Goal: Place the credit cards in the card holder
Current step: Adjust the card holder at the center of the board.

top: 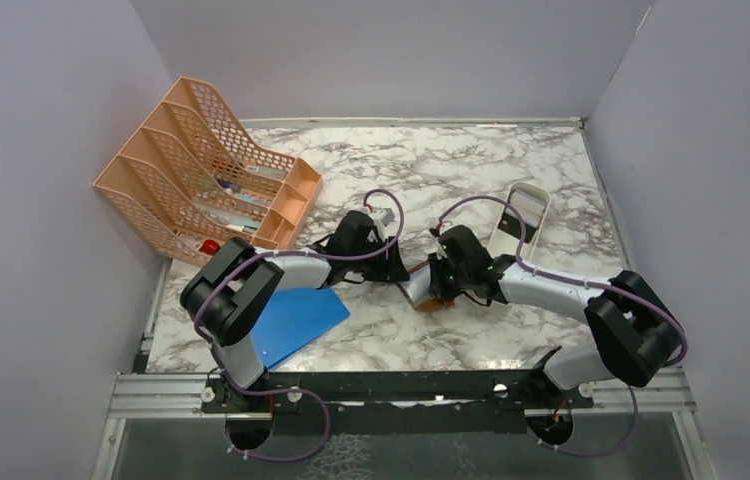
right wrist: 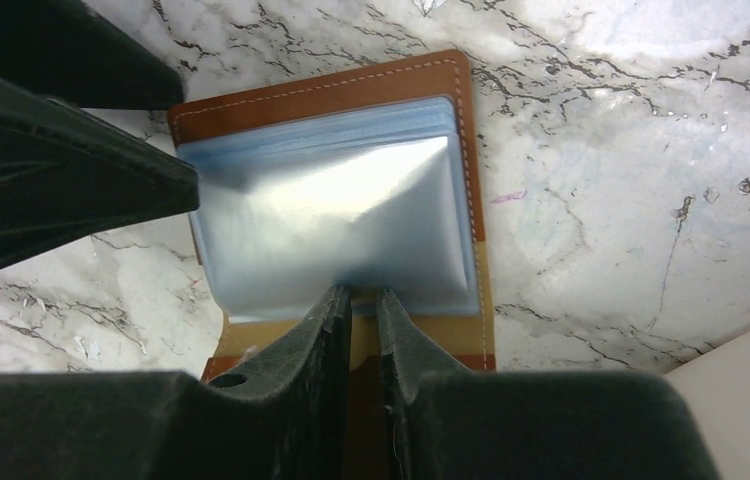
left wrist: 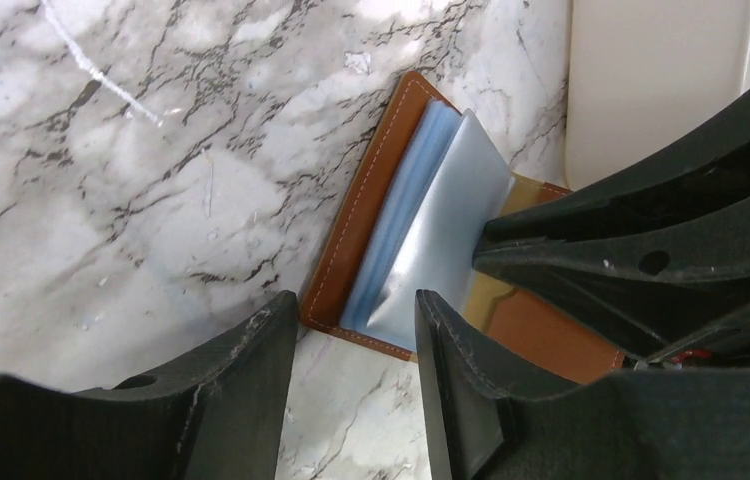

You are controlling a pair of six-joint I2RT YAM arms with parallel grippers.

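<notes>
Left gripper (left wrist: 351,310) stands well open with nothing between its fingers (left wrist: 241,390), which straddle the nearest corner of the card holder (left wrist: 346,225). The tips sit at the leather edge, though I cannot tell whether they touch it. Right gripper (right wrist: 363,295) comes in from the opposite side, its two fingers (right wrist: 321,340) drawn almost together with only a slit between them. They press on the edge of the clear sleeves (right wrist: 331,220), and the top leaf rises off the stack in a shallow tent. The card holder lies open on the marble table (left wrist: 101,180) directly between the two grippers, with brown stitched leather underneath and the bluish sleeves fanned above it; what the sleeves contain cannot be made out. Just past the right gripper, on the side away from the left one, lies a white oblong tray (top: 523,210). Back behind the left gripper, beneath its forearm, a bright blue flat board (top: 296,322) rests on the table. Farthest off, beyond the left gripper's outer side, stands an orange mesh rack (top: 201,170) with a few small items in its compartments.
</notes>
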